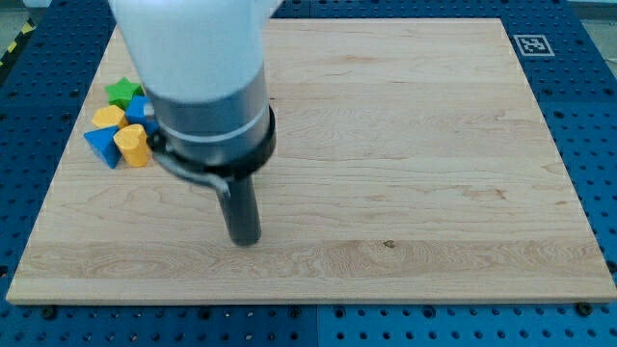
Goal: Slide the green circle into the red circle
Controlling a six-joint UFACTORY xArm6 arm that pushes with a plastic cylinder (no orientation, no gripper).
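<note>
- Camera view: my tip (243,238) rests on bare worktop (405,193), toward the bottom edge and left of centre. This end effector is a plain dark rod with nothing to open or close, and it touches no block.
- Neither the green circle nor the red circle can be made out. The arm's pale housing and dark collar cover part of the worktop near the left edge, so both may sit behind it; I cannot tell.
- The visible blocks cluster by the left edge, up and to the left of my tip and well apart from it: a green star (122,92), a yellow block (108,117), a blue block (102,146), a yellow heart (132,145), and a sliver of another blue block (138,107) beside the housing.
- The blocks look smooth and glossy, the worktop is pale grained wood, and a blue perforated base surrounds it.
</note>
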